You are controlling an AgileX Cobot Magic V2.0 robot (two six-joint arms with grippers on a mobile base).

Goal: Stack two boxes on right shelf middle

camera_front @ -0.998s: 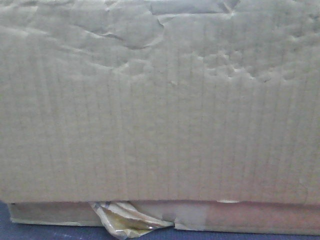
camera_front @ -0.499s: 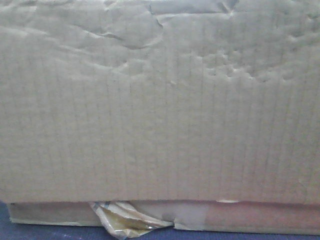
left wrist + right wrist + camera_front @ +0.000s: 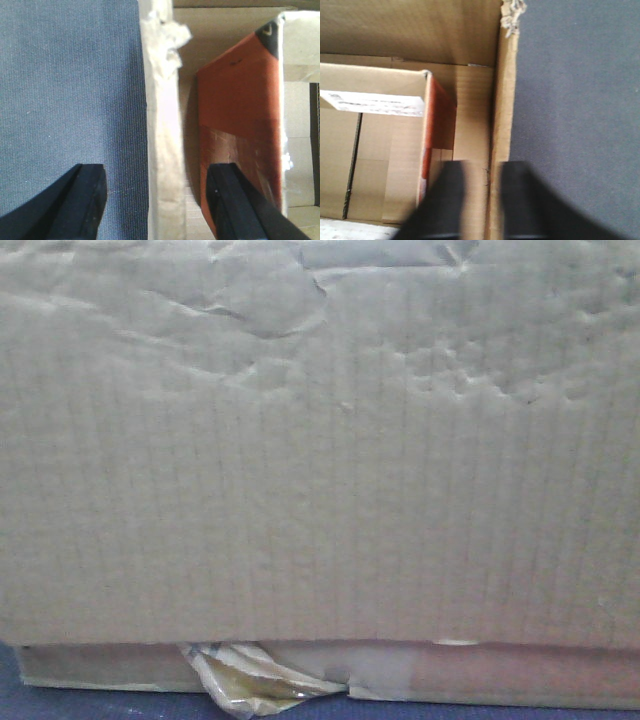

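Left gripper (image 3: 156,172) released, fingers (image 3: 82,200) spread wide astride a torn box wall (image 3: 162,125): blue cloth (image 3: 70,75) at 9 o'clock, orange-sided carton (image 3: 240,100) at 3 o'clock, inside. From the front, large cardboard box (image 3: 320,440) sitting on thin flat box (image 3: 520,675), yellowish tape (image 3: 240,680) at 6 o'clock. Right gripper (image 3: 484,167), blurred, astride a second wall (image 3: 502,100); grasping or not, cannot tell.

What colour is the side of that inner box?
Orange-red; inner box shows best from the left wrist view.
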